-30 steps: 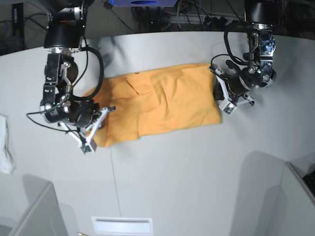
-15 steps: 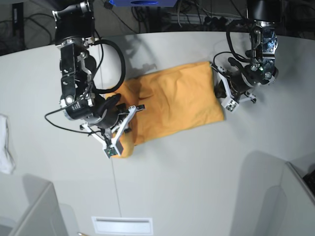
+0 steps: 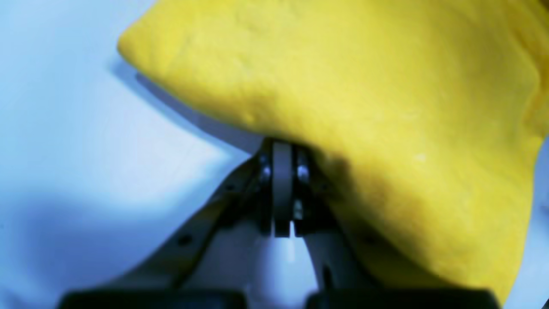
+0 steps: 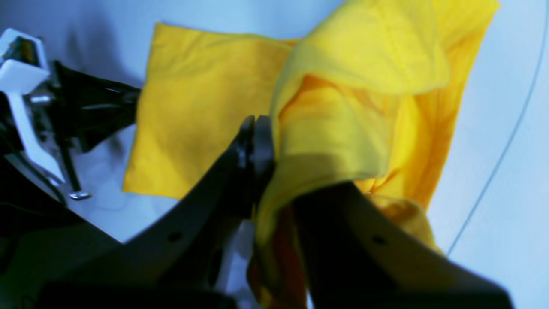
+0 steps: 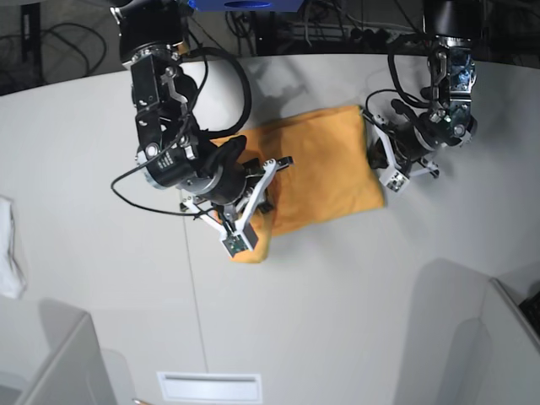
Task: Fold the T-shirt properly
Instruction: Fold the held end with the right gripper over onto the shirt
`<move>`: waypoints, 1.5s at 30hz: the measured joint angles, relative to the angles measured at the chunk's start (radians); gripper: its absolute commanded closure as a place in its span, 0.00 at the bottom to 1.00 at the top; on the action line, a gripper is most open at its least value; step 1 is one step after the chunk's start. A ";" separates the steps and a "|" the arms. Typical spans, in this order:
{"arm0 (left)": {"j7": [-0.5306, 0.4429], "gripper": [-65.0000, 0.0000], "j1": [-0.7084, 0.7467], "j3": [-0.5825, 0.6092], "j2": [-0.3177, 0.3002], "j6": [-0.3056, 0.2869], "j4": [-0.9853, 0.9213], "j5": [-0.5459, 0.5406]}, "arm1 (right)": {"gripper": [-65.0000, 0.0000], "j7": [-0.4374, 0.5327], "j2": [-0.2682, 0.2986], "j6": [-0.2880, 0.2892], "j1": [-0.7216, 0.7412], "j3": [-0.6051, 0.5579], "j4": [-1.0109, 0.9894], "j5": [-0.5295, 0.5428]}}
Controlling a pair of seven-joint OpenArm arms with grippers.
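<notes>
My right end effector (image 5: 245, 221) carrying shirt (image 5: 325, 164) edge further across; left end effector (image 3: 283, 154) clamping opposite edge. Mid-fold; next laying edge over onto rest of shirt.

T-shirt (image 5: 325, 164): plain orange-yellow
Table (image 5: 354, 295): pale grey-white
Arms (image 5: 160, 126): black, with white parts
Cloth (image 5: 10, 253) at 9 o'clock: white

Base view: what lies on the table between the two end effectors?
Only the T-shirt spans that stretch, from the right end effector to the left end effector; the base view shows nothing else there.
</notes>
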 measured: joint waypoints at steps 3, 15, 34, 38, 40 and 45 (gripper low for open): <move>0.001 1.00 -0.003 0.002 0.002 0.000 0.000 0.000 | 1.00 0.004 -0.003 -0.002 0.001 -0.052 0.000 -0.004; 0.019 1.00 -0.033 0.006 0.008 0.000 -0.009 0.008 | 1.00 0.102 -0.014 -0.081 0.005 -0.191 -0.060 0.000; 0.014 1.00 -0.023 0.001 0.006 0.000 -0.007 0.007 | 1.00 0.212 -0.043 -0.089 0.005 -0.291 -0.249 0.000; 0.003 1.00 0.012 -0.007 0.005 0.000 0.012 -0.001 | 1.00 0.237 -0.046 -0.089 0.003 -0.296 -0.265 0.000; 0.008 1.00 0.039 -0.058 0.008 -0.001 0.025 -0.008 | 1.00 0.235 -0.047 -0.089 0.002 -0.299 -0.269 0.005; 0.026 1.00 0.121 -0.216 0.000 0.001 0.084 0.013 | 1.00 0.235 -0.047 -0.089 0.005 -0.293 -0.270 0.004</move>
